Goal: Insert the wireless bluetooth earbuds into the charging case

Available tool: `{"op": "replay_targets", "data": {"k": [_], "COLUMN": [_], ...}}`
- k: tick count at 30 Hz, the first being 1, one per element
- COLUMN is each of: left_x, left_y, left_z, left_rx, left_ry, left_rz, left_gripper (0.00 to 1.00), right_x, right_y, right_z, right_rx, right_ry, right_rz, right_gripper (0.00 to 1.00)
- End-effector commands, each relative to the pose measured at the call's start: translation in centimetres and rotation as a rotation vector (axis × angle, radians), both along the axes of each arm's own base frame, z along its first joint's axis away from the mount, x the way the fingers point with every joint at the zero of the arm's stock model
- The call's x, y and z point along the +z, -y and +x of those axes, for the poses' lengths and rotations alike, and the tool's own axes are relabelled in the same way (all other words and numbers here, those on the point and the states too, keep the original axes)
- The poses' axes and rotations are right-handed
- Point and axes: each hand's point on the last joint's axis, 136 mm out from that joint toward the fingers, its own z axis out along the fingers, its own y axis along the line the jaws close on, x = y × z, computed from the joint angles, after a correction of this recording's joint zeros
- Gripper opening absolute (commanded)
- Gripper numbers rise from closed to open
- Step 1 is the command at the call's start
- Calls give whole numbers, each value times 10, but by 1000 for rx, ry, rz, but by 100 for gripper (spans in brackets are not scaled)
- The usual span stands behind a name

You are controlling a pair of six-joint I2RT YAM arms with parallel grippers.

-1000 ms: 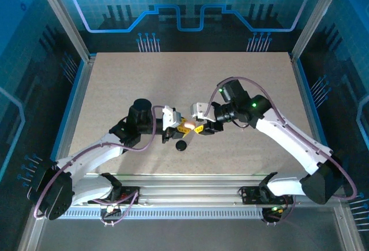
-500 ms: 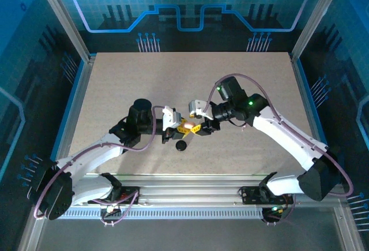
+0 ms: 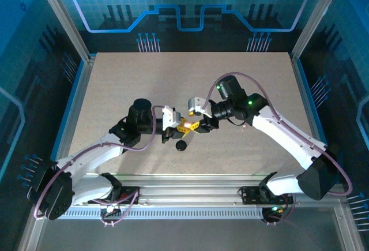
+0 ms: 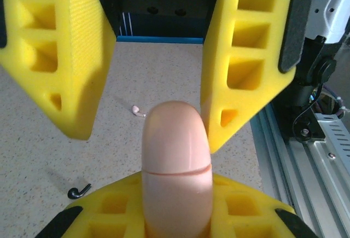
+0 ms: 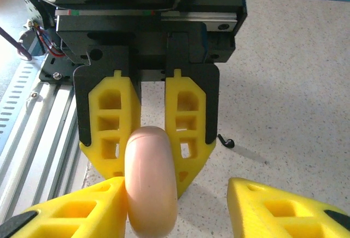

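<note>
We judge the task to be at an early stage, with no earbud in place yet. The left pincer (image 3: pixel 177 126) is clenched on the pale pink charging case (image 4: pixel 176 156) and holds it up off the surface (image 3: pixel 127 83), about midway between the two arms. A thin seam runs across the case, so to us it looks closed. The right pincer (image 3: pixel 196 125) faces it with its jaws parted, one on each side of the case's free end. One finger seems to touch the pink shell while the other stands apart, so it grasps nothing. A whitish earbud (image 4: pixel 136 110) lies on the surface beyond the case, and a dark earbud (image 4: pixel 78 192) lies nearer the left pincer. Both are apart from the case. A black disc (image 3: pixel 181 145) rests on the surface just below the two pincers, toward the arm bases. What we think remains is opening the case, picking up each earbud and seating it. The surface is a pale speckled board, otherwise bare. A metal rail (image 3: pixel 190 196) runs along its near edge, and aluminium frame posts (image 3: pixel 60 14) stand at the corners. A blue-lit backdrop (image 3: pixel 184 8) with a circuit pattern rises behind.
</note>
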Motion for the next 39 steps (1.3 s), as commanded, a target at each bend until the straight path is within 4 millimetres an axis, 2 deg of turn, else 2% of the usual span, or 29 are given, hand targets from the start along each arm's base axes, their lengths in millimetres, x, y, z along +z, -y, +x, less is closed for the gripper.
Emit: {"op": "replay_targets", "data": {"k": [1, 16, 23, 27, 29, 34, 39], "left_x": [8, 12, 9, 7, 5, -6, -10], "left_y": [3, 2, -3, -10, -14, -24, -37], "left_z": [-13, -11, 7, 17, 18, 14, 10], "left_rx": [-66, -44, 68, 126, 148, 191, 257], "left_ry": [23, 36, 8, -19, -26, -34, -17], "left_rz": [-17, -37, -152, -240, -283, -331, -351], "left_gripper": [16, 16, 16, 16, 16, 16, 16], "right_x": [22, 25, 47, 50, 42, 0, -33], "right_y": [10, 14, 22, 32, 38, 53, 53], "right_z": [28, 33, 22, 21, 23, 24, 20], "right_rx": [-103, -146, -179, -272, -344, -509, -573], "right_ry": [106, 133, 134, 76, 11, -191, -383], "right_rz": [16, 30, 89, 86, 58, -74, -168], "right_gripper": [49, 49, 53, 55, 55, 54, 57]}}
